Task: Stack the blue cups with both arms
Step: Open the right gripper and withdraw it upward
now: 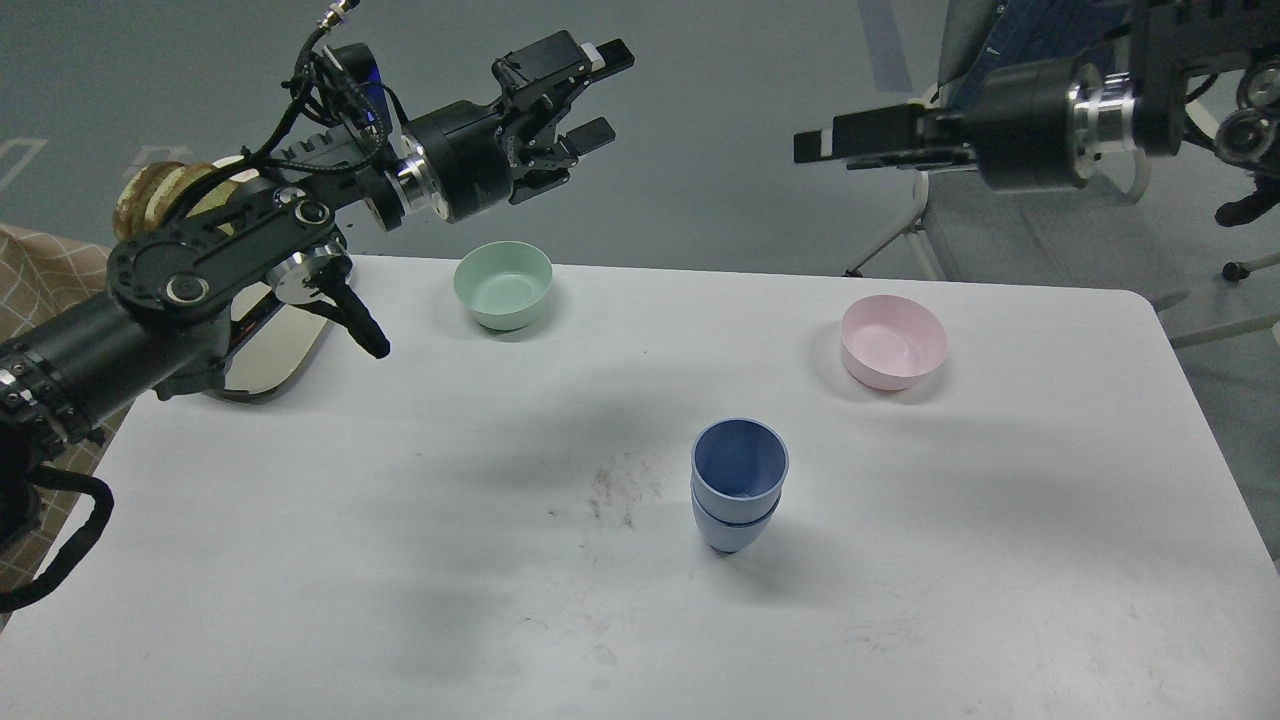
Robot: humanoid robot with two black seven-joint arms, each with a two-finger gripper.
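Observation:
Two blue cups stand upright near the middle of the white table. The upper cup is nested in the lower cup. My left gripper is open and empty, held high beyond the table's far edge, above the mint-green bowl. My right gripper is raised at the upper right, pointing left, well above and behind the cups. It is empty, and its fingers look slightly apart. Neither gripper touches the cups.
A mint-green bowl sits at the far left-centre of the table. A pink bowl sits at the far right. A white tray lies under my left arm. A chair with blue cloth stands behind the table.

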